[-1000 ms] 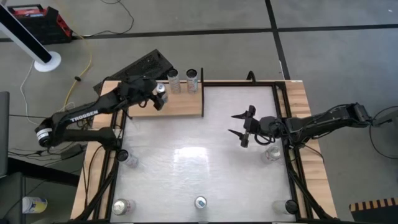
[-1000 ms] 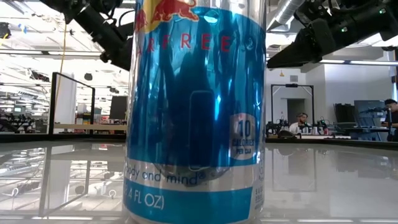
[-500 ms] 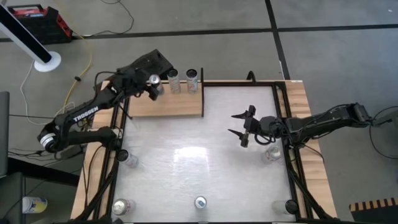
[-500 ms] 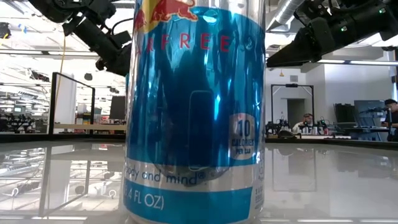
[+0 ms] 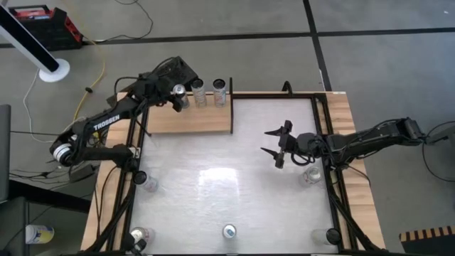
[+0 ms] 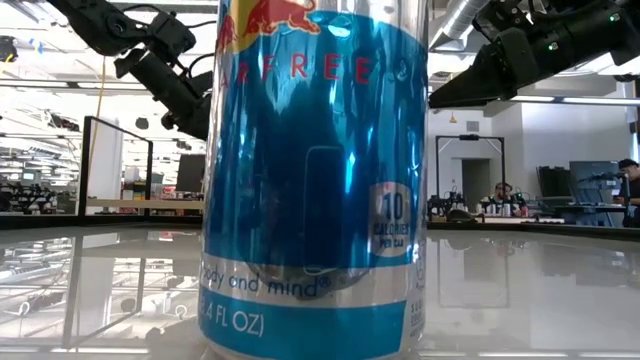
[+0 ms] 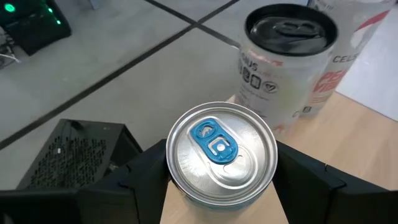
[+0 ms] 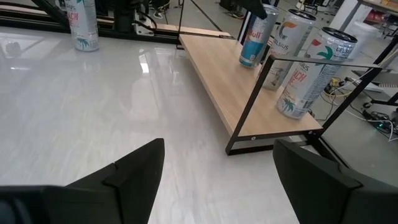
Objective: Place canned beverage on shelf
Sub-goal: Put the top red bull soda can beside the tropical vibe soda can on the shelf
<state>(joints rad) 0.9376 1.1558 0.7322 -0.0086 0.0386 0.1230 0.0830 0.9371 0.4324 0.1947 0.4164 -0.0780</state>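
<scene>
While the left gripper (image 5: pixel 175 94) stays clamped on the canned beverage (image 5: pixel 177 94), it has swung from the shelf's (image 5: pixel 206 121) front-left area back toward 11 o'clock of the table (image 5: pixel 227 185) — now at the shelf's rear edge, just beside two white cans (image 5: pixel 209 91) at its 3 o'clock. Left wrist view shows dark fingers (image 7: pixel 134 177) pressing both sides of the can, base apparently on or just over the wood; contact unclear. Likely meaning: placement spot reached, release next. Right gripper (image 5: pixel 278 144) idles at 3 o'clock over the table — jaws spread wide, holding nothing. Spare cans (image 5: pixel 229 231) wait along the near edge.
</scene>
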